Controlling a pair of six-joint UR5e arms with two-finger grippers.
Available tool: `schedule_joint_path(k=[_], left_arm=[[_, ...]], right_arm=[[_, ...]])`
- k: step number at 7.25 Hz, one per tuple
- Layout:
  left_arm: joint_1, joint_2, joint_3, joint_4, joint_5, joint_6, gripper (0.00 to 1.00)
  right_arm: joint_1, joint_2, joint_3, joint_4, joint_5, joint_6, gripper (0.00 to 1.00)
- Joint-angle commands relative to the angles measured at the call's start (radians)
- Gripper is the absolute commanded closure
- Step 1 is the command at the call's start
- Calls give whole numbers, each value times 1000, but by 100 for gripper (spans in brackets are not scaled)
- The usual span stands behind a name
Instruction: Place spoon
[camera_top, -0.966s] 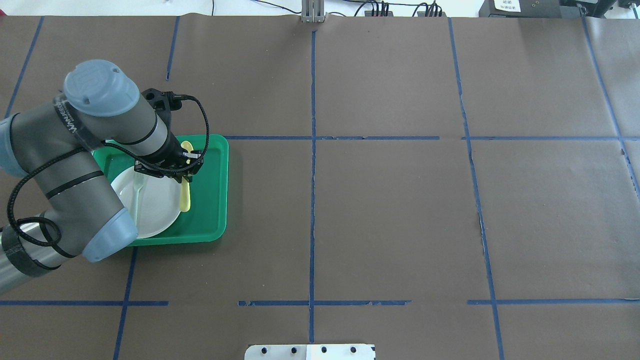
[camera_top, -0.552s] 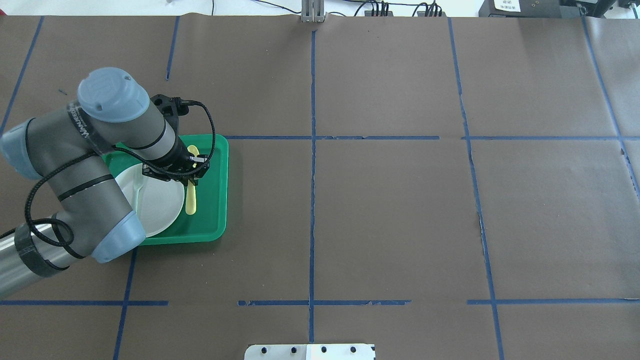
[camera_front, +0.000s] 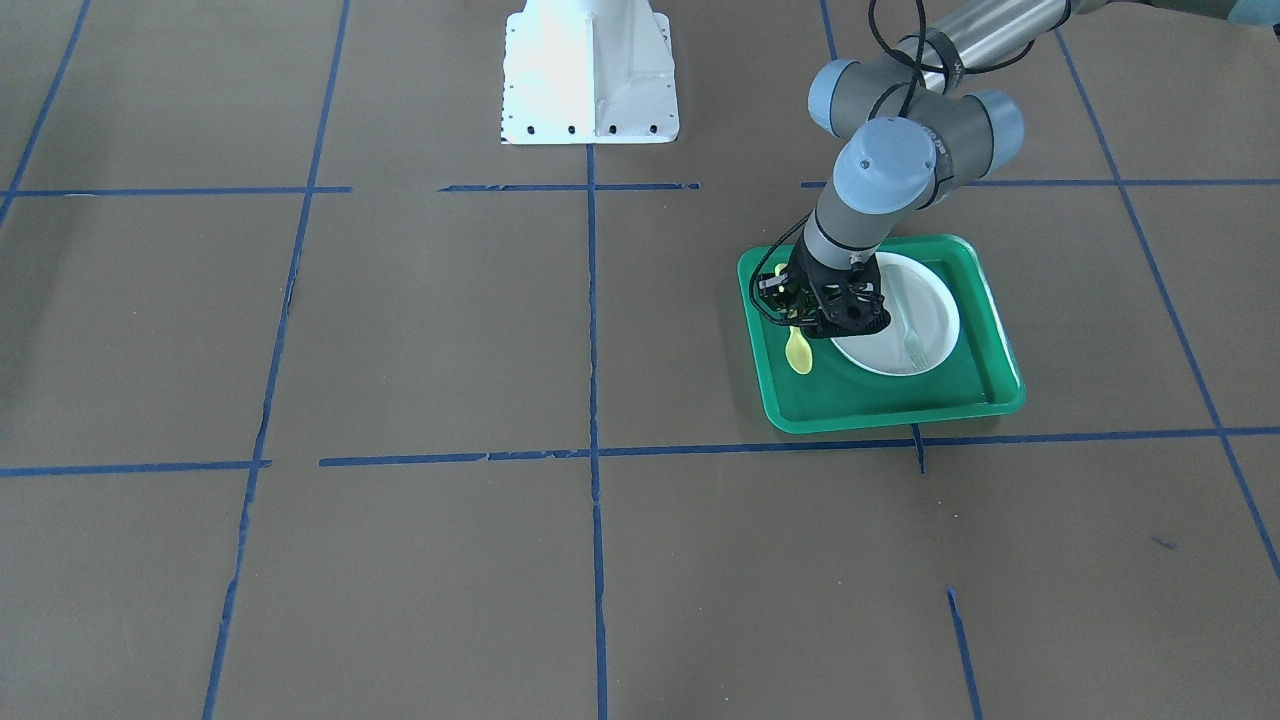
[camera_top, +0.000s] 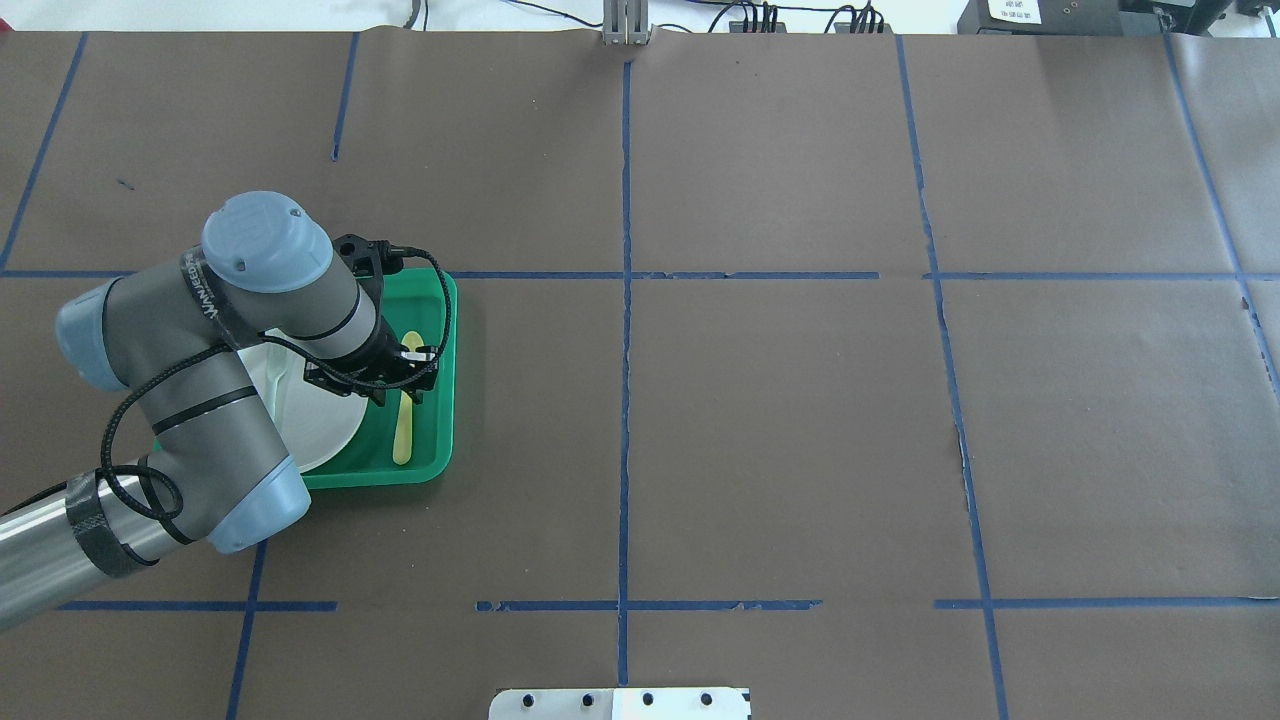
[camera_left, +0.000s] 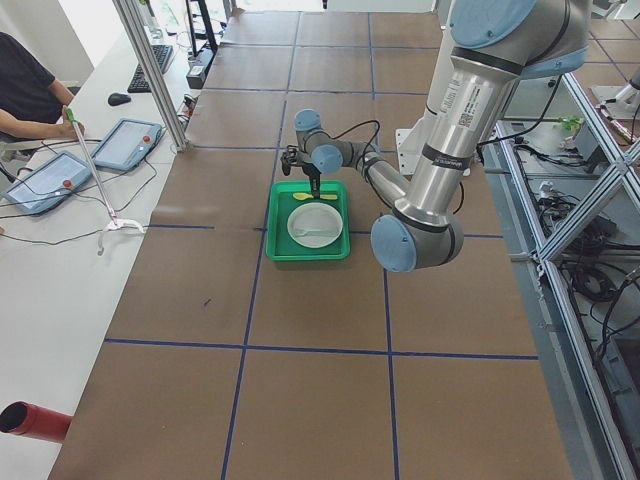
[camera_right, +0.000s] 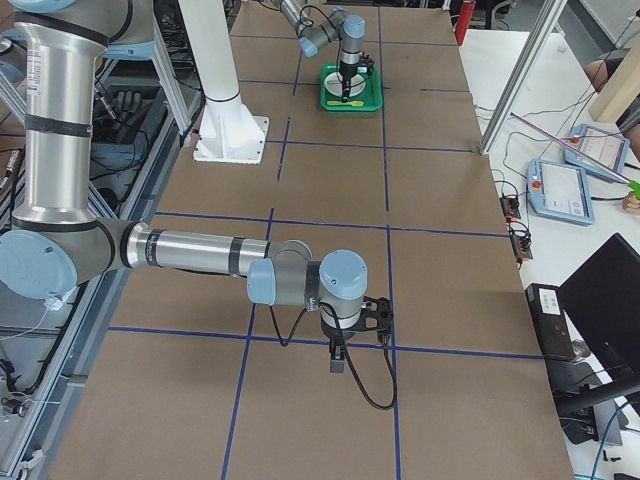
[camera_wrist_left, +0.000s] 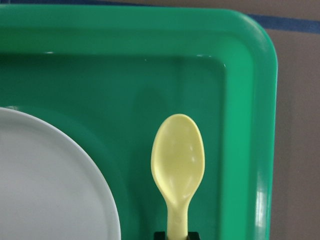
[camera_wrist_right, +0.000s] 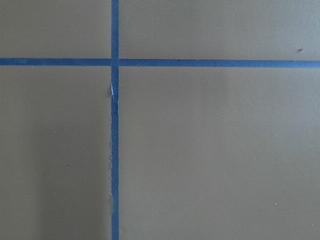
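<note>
Now, from the front, the left gripper (camera_front: 797, 322) is letting go of the yellow spoon (camera_front: 798, 355) over the green tray (camera_front: 890, 405), beside the plate (camera_front: 925, 310). The wrist view shows the fingertips opening around the slim handle, which looks to be light, stiff, likely slick plastic. From the right side, I cannot tell whether the right gripper (camera_right: 338, 362) is apart or together.

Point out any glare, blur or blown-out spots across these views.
Left wrist view: the spoon is sharp, and glare streaks run along the right rim of the green tray. Front-facing view: the white base plate is blown out, most surface detail lost. Right wrist view: flat, even light on the brown paper, no glare.
</note>
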Motion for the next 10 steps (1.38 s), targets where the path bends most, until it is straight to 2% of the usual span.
schedule_joint_path(k=[1, 2, 3, 4, 5, 7, 8, 10], left_arm=[[-40, 8, -94, 49, 1, 5, 0], [-67, 7, -159, 125, 1, 11, 0], [-124, 8, -211, 143, 1, 12, 0], [-228, 8, -231, 143, 1, 73, 0], [-326, 21, -235, 154, -13, 226, 0], [-425, 86, -233, 220, -30, 514, 0], [-460, 159, -230, 214, -32, 716, 0], [-628, 295, -216, 208, -68, 968, 0]], right_arm=[[0, 0, 0, -1, 0, 0, 0], [0, 0, 0, -1, 0, 0, 0], [0, 0, 0, -1, 0, 0, 0], [0, 0, 0, -1, 0, 0, 0], [0, 0, 0, 1, 0, -1, 0], [0, 0, 0, -1, 0, -1, 0], [0, 0, 0, -1, 0, 0, 0], [0, 0, 0, -1, 0, 0, 0]])
